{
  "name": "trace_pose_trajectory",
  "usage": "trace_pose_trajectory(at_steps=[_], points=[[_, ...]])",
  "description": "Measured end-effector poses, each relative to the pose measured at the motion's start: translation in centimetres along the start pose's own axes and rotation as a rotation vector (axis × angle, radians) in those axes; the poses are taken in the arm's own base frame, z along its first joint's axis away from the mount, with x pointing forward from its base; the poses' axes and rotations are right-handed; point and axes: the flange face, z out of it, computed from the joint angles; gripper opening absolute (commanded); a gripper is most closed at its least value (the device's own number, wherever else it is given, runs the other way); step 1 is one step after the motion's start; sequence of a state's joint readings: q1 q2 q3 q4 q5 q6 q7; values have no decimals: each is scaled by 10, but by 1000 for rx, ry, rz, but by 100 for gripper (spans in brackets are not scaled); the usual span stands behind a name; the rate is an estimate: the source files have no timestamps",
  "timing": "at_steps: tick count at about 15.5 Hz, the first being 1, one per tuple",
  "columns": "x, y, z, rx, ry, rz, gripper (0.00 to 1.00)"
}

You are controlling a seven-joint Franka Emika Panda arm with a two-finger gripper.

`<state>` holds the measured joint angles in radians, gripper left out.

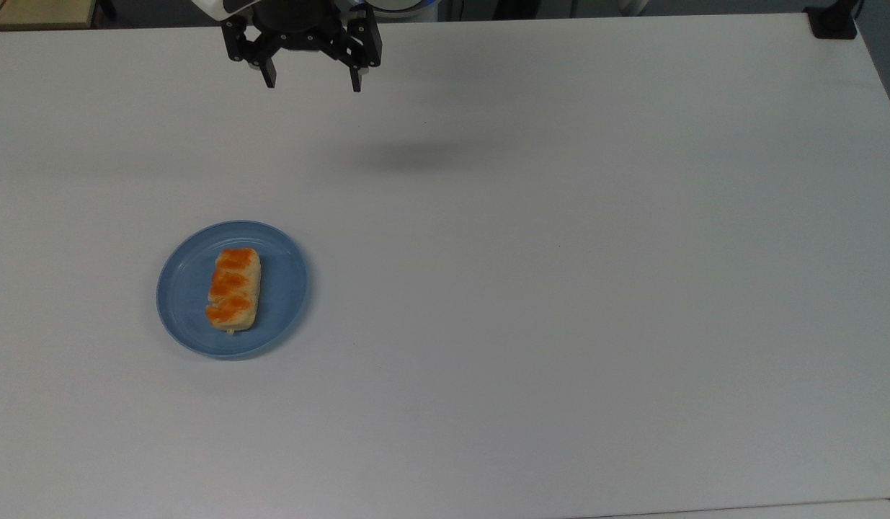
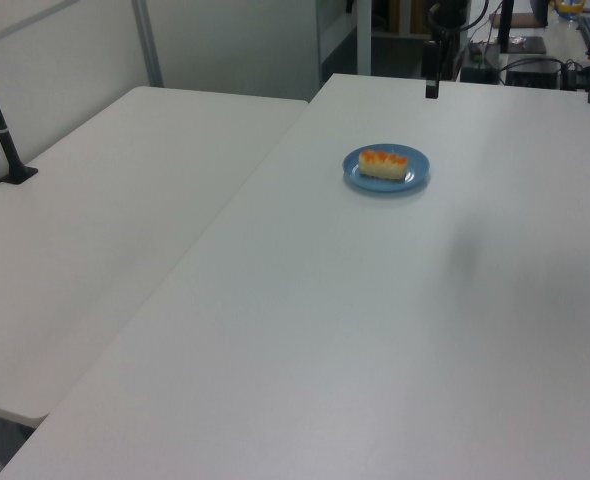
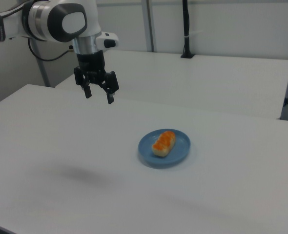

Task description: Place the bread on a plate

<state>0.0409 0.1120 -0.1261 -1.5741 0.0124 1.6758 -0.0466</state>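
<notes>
- The small oblong pale-beige bun with three glossy orange-brown lumps on top (image 1: 233, 290) lies flat on my plate, near its middle, its long axis running up and down in the top view.
- The round shallow light-blue plate with a raised rim (image 1: 184, 317) sits level on the white table.
</notes>
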Motion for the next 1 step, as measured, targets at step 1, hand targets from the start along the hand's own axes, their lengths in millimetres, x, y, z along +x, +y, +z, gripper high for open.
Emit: trace_pose_trajectory(at_steps=[1], points=[[0, -1, 0, 5, 0, 0, 100]])
